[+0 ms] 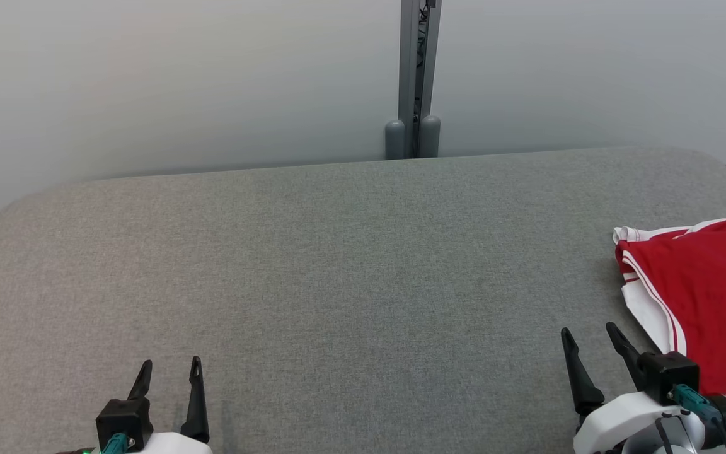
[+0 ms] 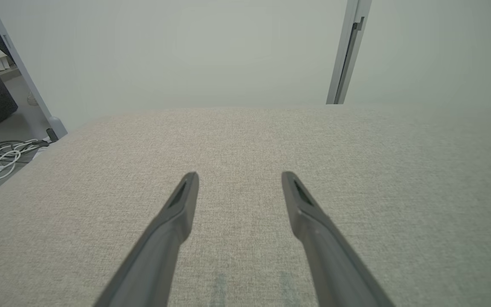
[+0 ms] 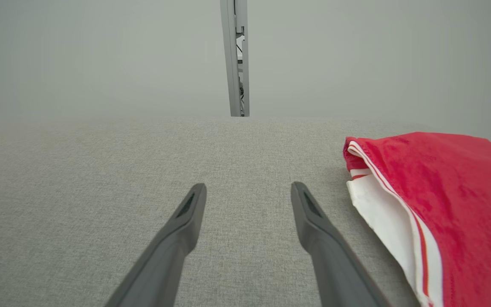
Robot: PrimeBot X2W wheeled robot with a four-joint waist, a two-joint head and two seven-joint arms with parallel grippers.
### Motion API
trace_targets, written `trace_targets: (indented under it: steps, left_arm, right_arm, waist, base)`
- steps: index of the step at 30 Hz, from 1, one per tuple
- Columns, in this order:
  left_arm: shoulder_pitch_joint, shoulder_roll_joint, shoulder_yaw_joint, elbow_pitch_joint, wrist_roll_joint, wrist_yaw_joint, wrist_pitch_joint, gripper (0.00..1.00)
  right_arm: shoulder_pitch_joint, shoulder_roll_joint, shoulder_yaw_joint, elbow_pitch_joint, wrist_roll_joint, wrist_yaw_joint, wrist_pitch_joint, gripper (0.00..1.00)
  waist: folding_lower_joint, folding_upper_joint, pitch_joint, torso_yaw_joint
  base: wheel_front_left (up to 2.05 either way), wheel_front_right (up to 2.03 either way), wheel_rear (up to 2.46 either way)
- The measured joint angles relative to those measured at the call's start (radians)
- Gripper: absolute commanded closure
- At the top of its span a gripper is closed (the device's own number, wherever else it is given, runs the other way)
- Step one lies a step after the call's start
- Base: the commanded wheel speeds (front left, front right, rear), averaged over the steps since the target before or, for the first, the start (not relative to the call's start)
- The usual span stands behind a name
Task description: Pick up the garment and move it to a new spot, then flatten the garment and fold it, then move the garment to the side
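red garment [image 1: 709, 290], white-striped side facing L

A metal post [image 1: 418, 63] rises behind the grey surface [image 1: 338, 265].

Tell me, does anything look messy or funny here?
Only the red garment: it lies way over at the right side of the grey surface, its white-trimmed corner a bit curled. Nothing looks spilled or broken.
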Motion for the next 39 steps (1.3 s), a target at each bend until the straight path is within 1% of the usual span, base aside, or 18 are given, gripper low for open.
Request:
trace_targets:
  steps: [5, 19, 39]
  left_arm:
    - [0.001, 0.000, 0.000, 0.005, 0.000, 0.000, 0.000, 0.00]
    - [0.000, 0.000, -0.007, 0.017, -0.001, 0.003, 0.000, 0.00]
    - [0.000, 0.000, -0.004, 0.036, -0.005, -0.006, 0.000, 0.00]
  right_arm:
    - [0.000, 0.000, 0.014, -0.006, 0.017, 0.000, 0.000, 0.00]
    - [0.000, 0.000, 0.019, -0.035, 0.019, 0.000, 0.000, 0.00]
    - [0.000, 0.000, 0.034, -0.031, 0.026, 0.000, 0.000, 0.00]
  waist:
    - [0.0000, 0.0000, 0.004, -0.003]
    - [0.0000, 0.0000, 0.007, -0.010]
    - [0.0000, 0.0000, 0.003, -0.019]
  base:
    - [0.00, 0.00, 0.00]
    - [0.00, 0.00, 0.00]
    - [0.00, 0.00, 0.00]
